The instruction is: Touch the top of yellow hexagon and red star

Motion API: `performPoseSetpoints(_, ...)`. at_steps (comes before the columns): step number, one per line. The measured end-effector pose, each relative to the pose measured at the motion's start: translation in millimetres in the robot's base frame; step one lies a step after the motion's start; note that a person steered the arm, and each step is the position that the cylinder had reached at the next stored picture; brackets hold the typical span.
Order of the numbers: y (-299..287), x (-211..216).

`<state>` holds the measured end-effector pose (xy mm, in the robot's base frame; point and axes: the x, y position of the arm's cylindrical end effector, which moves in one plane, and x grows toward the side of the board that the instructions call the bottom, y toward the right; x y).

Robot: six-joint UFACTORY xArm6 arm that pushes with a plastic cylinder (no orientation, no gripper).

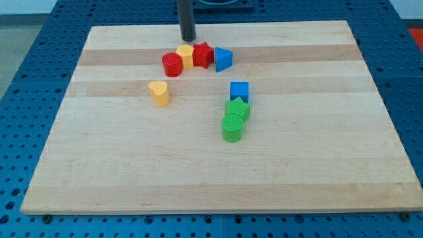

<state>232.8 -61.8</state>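
The yellow hexagon [186, 55] and the red star [203, 54] stand side by side near the view's top centre of the wooden board [119, 172]. They sit in a row between a red cylinder [172, 65] on the left and a blue triangle [223, 59] on the right. My tip [189, 39] is just above the row in the view, close to the top edge of the yellow hexagon and left of the red star's top. I cannot tell whether it touches the hexagon.
A yellow heart block [159, 92] lies below and left of the row. A blue cube [239, 90], a green star [237, 108] and a green cylinder [232, 127] form a column right of centre. Blue perforated table surrounds the board.
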Motion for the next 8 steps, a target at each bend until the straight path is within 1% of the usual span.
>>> performPoseSetpoints(1,0.8,8.6)
performPoseSetpoints(3,2.4,55.8)
performPoseSetpoints(4,6.8,60.6)
performPoseSetpoints(6,7.1,60.2)
performPoseSetpoints(7,-8.4,50.7)
performPoseSetpoints(8,-12.8,29.9)
